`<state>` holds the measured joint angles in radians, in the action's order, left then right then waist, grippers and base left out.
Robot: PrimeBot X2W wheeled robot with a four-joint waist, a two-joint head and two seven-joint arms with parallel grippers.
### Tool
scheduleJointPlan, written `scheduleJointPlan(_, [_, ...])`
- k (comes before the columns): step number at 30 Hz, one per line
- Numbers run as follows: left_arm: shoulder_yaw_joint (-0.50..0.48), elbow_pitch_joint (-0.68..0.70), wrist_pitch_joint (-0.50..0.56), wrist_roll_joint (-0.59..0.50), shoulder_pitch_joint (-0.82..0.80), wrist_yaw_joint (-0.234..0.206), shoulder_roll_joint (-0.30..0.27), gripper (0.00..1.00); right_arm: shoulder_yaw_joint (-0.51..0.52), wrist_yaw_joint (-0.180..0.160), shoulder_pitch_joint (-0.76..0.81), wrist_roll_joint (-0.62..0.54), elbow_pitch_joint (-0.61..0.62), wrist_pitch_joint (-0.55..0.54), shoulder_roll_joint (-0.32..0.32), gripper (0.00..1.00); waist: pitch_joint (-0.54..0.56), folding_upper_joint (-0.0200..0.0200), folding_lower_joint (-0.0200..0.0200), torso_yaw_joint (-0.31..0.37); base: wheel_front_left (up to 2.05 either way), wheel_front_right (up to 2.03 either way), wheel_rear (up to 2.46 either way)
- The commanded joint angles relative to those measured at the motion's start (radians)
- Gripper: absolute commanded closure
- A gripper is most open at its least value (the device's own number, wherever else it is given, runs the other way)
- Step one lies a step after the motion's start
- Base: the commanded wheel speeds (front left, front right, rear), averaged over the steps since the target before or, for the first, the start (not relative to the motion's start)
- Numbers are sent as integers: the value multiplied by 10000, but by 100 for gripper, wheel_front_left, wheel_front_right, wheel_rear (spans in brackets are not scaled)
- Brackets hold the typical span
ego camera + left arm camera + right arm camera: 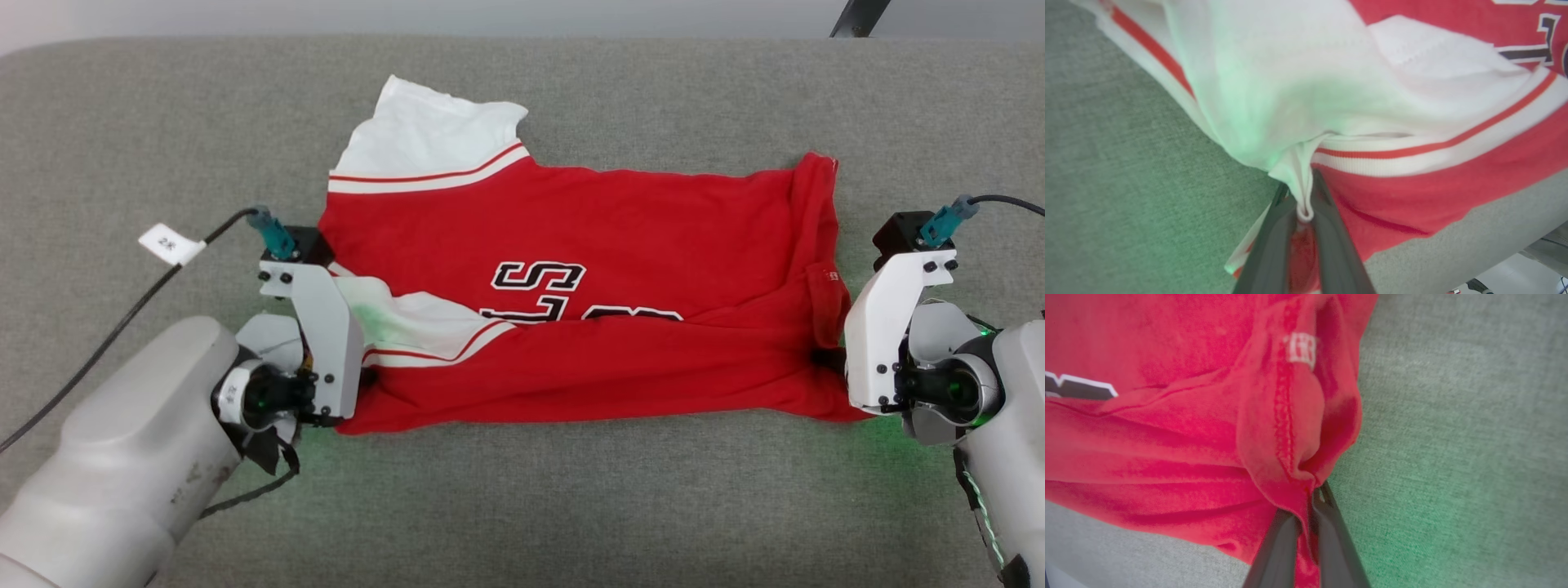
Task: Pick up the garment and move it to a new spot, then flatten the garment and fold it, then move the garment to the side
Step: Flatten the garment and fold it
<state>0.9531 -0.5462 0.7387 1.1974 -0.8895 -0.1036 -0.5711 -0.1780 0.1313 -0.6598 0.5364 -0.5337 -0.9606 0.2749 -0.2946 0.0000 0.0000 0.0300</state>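
Across the middle of the grey fabric-covered desk [522,506]: red jersey shirt with white sleeves [620,212], long axis left-right. Its near edge is folded over itself and hides the lower half of the black white-outlined letters [539,278]. The small white label on the hem [1301,349] is unreadable. In the head view both sets of fingertips sit behind the white wrist housings.

Left end effector [1303,204] is at the shirt's left end, pinched tight on bunched white sleeve fabric. Right end effector [1310,502] is at the right end, clamped on the red hem fold. Forearms enter low from the near corners. A black cable with white tag [170,243] runs off the left wrist, clear of the shirt.
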Motion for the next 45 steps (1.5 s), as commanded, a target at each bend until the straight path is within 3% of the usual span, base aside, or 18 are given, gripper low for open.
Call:
scheduleJointPlan(1, [100,-310,-134,-42,265,-20,69,100,-198,-12,340,65,-306,31,-33,100,48,0,0,8,0,0,0])
scheduleJointPlan(21, [128,185,436,130,345,-59,-455,100,-474,-15,487,881,354,-167,1038,100,885,0,0,-9,0,0,0])
scheduleJointPlan(33, [467,2102,1200,70,939,-877,-1181,100,-304,-15,1648,1577,1976,-1137,1932,100,1145,0,0,-242,0,0,0])
scheduleJointPlan(39, [550,2601,1060,34,1240,-1073,-1187,100,-70,-13,2015,1180,2157,-964,1702,100,892,0,0,-159,0,0,0])
scheduleJointPlan(45, [556,1981,875,180,1434,-1015,-851,100,-160,-13,1798,710,1554,-747,1089,100,589,0,0,-11,0,0,0])
